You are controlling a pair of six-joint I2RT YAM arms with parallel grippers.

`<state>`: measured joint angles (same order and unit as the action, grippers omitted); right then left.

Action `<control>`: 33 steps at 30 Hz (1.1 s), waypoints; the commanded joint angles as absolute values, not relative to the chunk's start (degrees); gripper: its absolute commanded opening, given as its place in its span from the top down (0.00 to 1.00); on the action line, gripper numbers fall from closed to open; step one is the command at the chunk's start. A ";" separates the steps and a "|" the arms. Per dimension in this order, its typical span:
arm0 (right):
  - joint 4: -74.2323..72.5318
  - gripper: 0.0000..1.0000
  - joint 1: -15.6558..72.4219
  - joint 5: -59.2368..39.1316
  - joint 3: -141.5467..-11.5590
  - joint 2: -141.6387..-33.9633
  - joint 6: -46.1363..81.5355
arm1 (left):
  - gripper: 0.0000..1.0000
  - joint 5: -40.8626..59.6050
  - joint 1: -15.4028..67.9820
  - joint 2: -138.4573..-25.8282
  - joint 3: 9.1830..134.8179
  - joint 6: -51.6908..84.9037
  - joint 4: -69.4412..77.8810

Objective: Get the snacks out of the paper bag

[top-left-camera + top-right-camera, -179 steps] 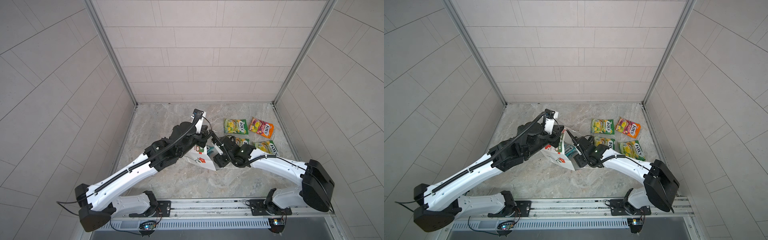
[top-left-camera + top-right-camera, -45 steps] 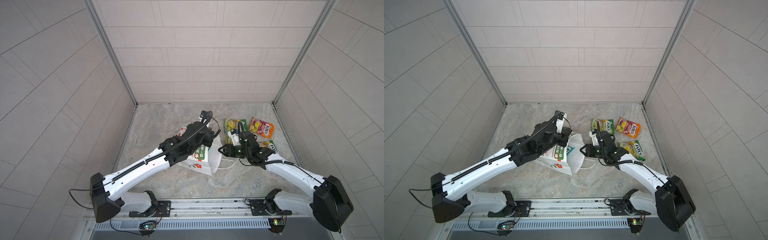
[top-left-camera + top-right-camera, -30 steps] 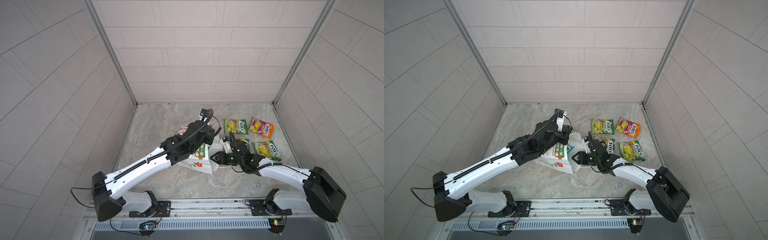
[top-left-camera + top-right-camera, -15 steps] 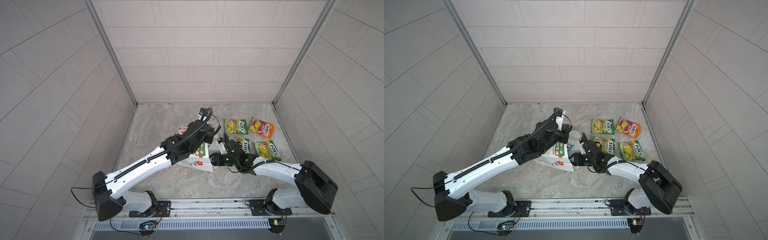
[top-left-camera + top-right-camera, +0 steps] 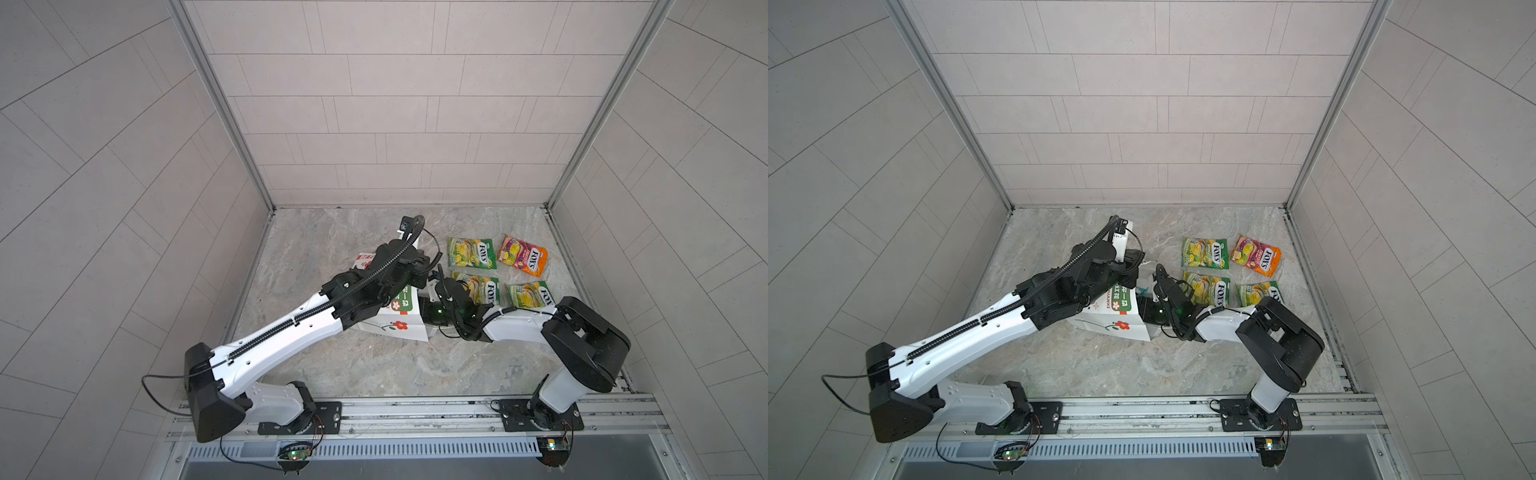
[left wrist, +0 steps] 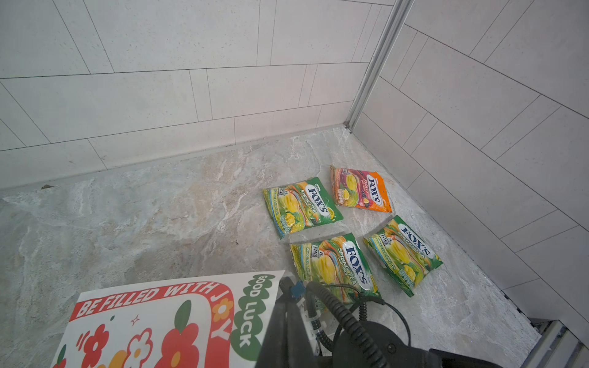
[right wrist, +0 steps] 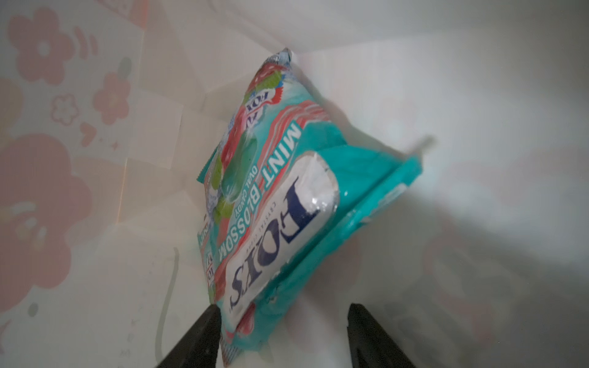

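Four snacks [image 5: 471,252] lie out on the marble surface [image 5: 353,374] beside the paper bag [image 5: 399,320]; at least one teal packet [image 7: 280,197] remains inside, the right gripper [image 7: 283,337] open about its near end, the left gripper [image 5: 420,272] closed at the bag's mouth.

In both top views the paper bag [image 5: 401,328] is hiding the right gripper [image 7: 280,313], which is sitting inside it. Between its fingers, the near end of the teal packet [image 7: 274,197] is blurring and running off the frame. The left gripper is sitting hidden beneath its own wrist.
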<state>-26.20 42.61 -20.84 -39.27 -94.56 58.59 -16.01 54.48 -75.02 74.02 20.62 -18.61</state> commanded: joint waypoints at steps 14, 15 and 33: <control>-27.89 0.94 43.20 -14.07 -46.68 -98.04 58.19 | 1.00 -18.33 54.62 -71.39 73.95 18.58 -18.29; -26.18 0.97 43.18 -13.88 -46.46 -96.49 56.94 | 1.00 -18.96 54.63 -70.94 73.58 18.33 -18.37; -0.56 1.00 41.23 -15.22 -45.94 -73.56 40.84 | 1.00 -27.17 54.40 -68.98 70.76 16.00 -21.67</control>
